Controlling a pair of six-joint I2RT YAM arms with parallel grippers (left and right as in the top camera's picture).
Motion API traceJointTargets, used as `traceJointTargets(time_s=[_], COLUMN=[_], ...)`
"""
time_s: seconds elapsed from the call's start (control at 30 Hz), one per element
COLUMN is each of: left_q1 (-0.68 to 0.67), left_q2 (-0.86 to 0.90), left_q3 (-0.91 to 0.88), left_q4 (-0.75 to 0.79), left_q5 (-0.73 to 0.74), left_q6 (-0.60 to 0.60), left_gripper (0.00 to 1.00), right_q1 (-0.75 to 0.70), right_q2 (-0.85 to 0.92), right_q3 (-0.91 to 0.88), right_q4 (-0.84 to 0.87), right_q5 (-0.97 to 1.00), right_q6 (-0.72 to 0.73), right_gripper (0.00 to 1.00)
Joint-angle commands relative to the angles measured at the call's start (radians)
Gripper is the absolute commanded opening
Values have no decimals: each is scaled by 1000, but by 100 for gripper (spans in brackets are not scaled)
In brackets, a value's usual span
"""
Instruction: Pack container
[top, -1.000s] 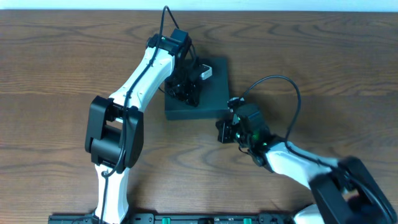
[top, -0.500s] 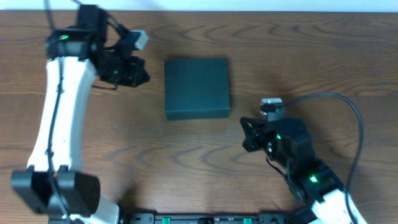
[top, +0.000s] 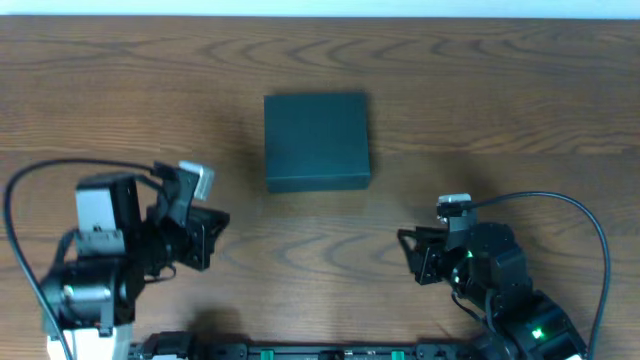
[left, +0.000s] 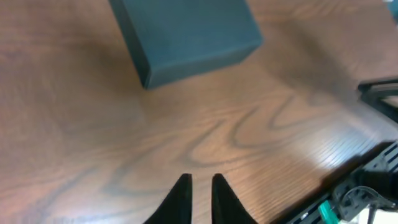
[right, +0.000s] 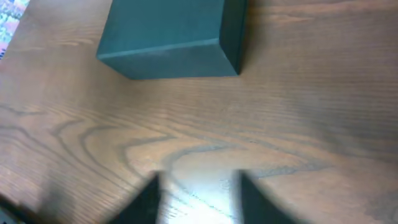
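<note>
The brown, wood-grained desk (top: 500, 100) carries the dark teal-green, matte cardboard box (top: 316, 140), its lid down flat. It sits at the centre, toward the far side, with its edges parallel to the desk's (it is so nearly square that no long axis shows). Near left, the left arm's black fingers (left: 180, 199) are pinched almost together on nothing. Near right, the right arm's fingers (right: 146, 202) (blurred) are partly open and empty.
</note>
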Motion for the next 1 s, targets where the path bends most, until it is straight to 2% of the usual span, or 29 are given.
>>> traceJointTargets(time_s=[0.0,0.1,0.2,0.43,0.53,0.6,0.67,0.77,0.87,0.97], left_q1=[2,2,2,2,0,0,0,8,32,65], left_q2=[-27,-23,-21,-21,-23,-40,-95,-240,-398,-520], left_q3=[-22,-22,-22,-22,-22,-22,-31,-112,-252,-399], left_q4=[6,-6,-45,-54,-54,-53,7,173,299,395], left_q5=[-11,-11,-14,-83,-153,-257,-394,-526,-591,-592], left_q6=[-25,-97,-218,-218,-218,-195,-182,-183,-183,-190], left_gripper=[95,95,95,95,95,95,95,95,95,95], right_q1=[-8,-7,-7,-7,-7,-7,-7,-7,-7,-7], right_q2=[16,29,32,32,32,32,32,32,32,32], right_q3=[2,2,2,2,2,2,2,2,2,2], right_q4=[3,-3,-10,-10,-10,-10,-10,-10,-10,-10], right_q5=[-1,-1,-1,-1,-1,-1,-1,-1,-1,-1], right_q6=[-3,30,30,30,30,30,30,30,30,30], right_gripper=[99,99,99,99,99,99,99,99,99,99])
